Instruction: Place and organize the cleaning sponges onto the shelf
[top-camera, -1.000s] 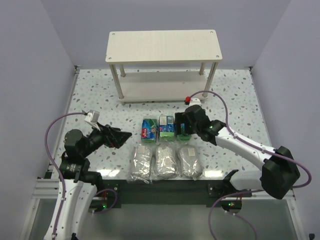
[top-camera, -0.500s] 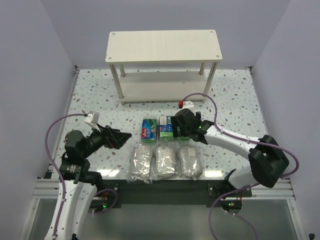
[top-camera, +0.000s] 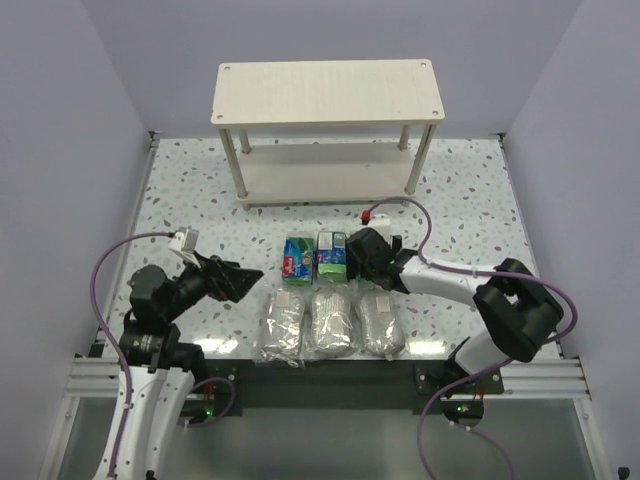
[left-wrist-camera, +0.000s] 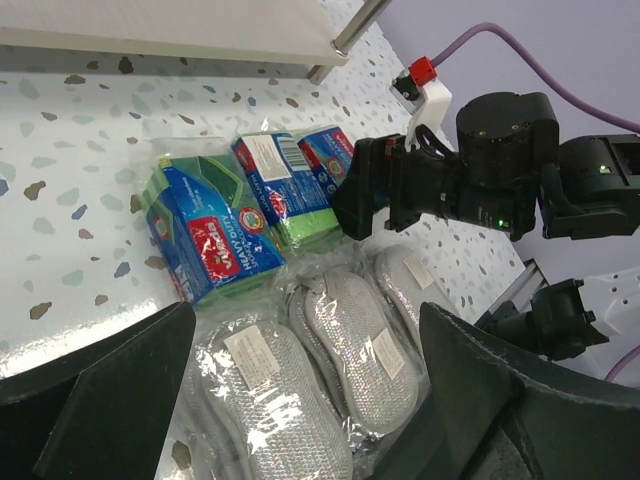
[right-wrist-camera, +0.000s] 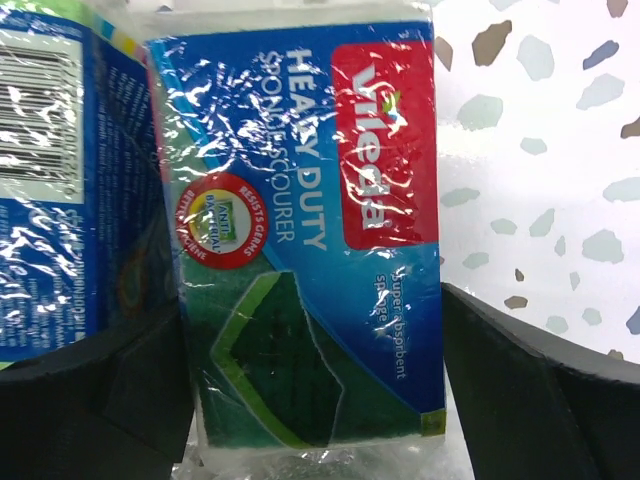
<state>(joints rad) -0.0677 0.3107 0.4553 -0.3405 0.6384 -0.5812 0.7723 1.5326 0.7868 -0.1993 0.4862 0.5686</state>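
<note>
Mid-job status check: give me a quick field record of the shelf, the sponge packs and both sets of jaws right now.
shelf: no sponges seen on it
boxy packs: three in a row on the table
grey bundles: three in a row, nearer the arms
right gripper: jaws open, straddling the rightmost pack
left gripper: jaws open, holding nothing

a robotics lab's test cell: plain lavender walls (top-camera: 70, 150) close in a speckled, terrazzo-pattern tabletop (top-camera: 480, 200) on three sides. two white-and-black robot arms, the left arm (top-camera: 160, 295) and the right arm (top-camera: 450, 280), stand bolted side by side at its near edge above an aluminium frame (top-camera: 95, 378), trailing purple cables (top-camera: 95, 275). a small cream two-tier shelf (top-camera: 328, 92) stands at the back, and plastic-wrapped vileda sponge packs (top-camera: 298, 255) lie in tidy rows before it, set out like test props.
</note>
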